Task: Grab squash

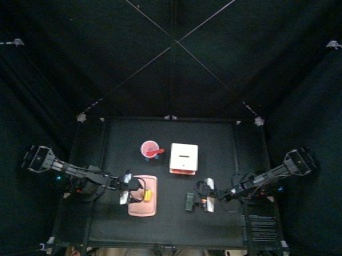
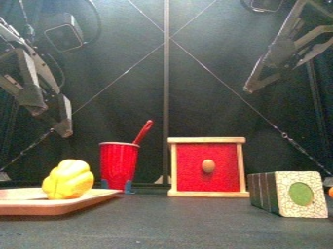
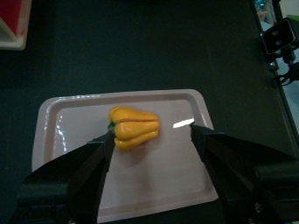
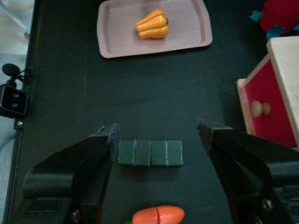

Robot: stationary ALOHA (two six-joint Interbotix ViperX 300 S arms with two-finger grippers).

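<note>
Yellow squash sits on the pink tray, desk front-left in top view; left gripper just beside it, right gripper well apart.
Front: squash on tray, red cup and red box behind.
Left wrist: jaws released, wide, straddling the squash from above.
Right wrist: jaws released over dark blocks; nothing held.

L arm reaches in over tray, L gripper hangs above it, jaws wide apart, empty. R arm raised well apart from tray, R gripper pointing down, jaws spread, empty.
</note>
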